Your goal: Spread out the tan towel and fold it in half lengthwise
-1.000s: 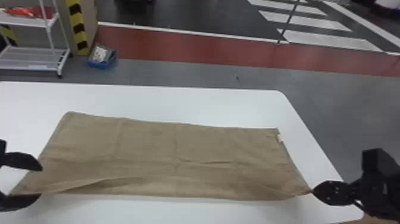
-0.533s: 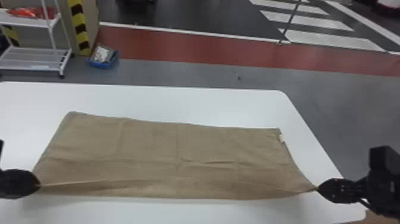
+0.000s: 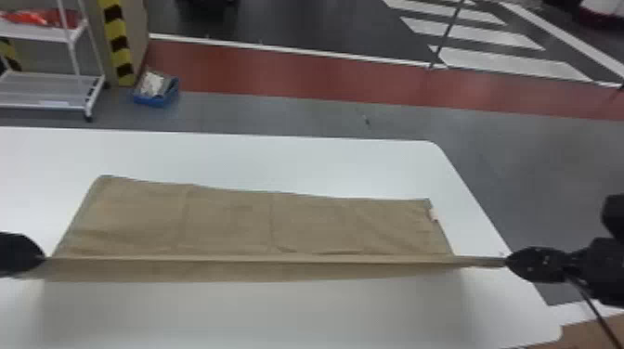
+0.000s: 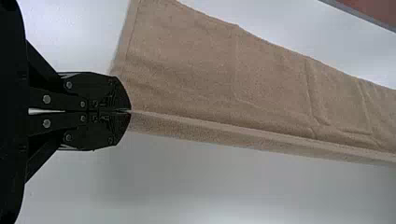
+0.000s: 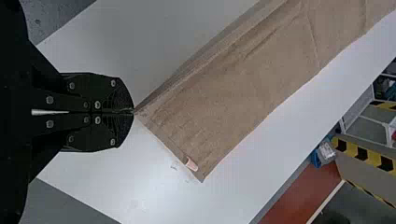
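In the head view, the towel [image 3: 227, 222] lay across the white tabletop [image 3: 278, 158], its long side running from left to right. The far part was spread flat, with a few creases across it, and the near side was drawn up into a straight, taut ridge, below which a narrow strip of cloth showed. A small pale label [image 3: 434, 214] stuck out at the right short edge, near the far corner. The left claw [image 3: 43, 258] was at the left end of the ridge and the right claw [image 3: 508, 261] at its right end, each closed on the cloth. A soft shadow fell on the tabletop on the near side of the towel. Beyond the tabletop stood a white rack [image 3: 42, 109] with red things [image 3: 28, 17] on its upper shelf, and beside it a pillar [image 3: 120, 46] with yellow and black stripes. A blue bin [image 3: 160, 100] sat on the floor [image 3: 297, 113] near the pillar, by a red strip [image 3: 278, 74].

In the left wrist view, the left claw [image 4: 129, 111] was closed, its tips together on an end of the towel's ridge. The ridge ran away from them in a line, with the wider, creased part of the cloth alongside.

In the right wrist view, the right claw [image 5: 133, 112] was closed too, its tips pinching the towel at a corner. The label showed on the short edge, between that pinch and the next corner.
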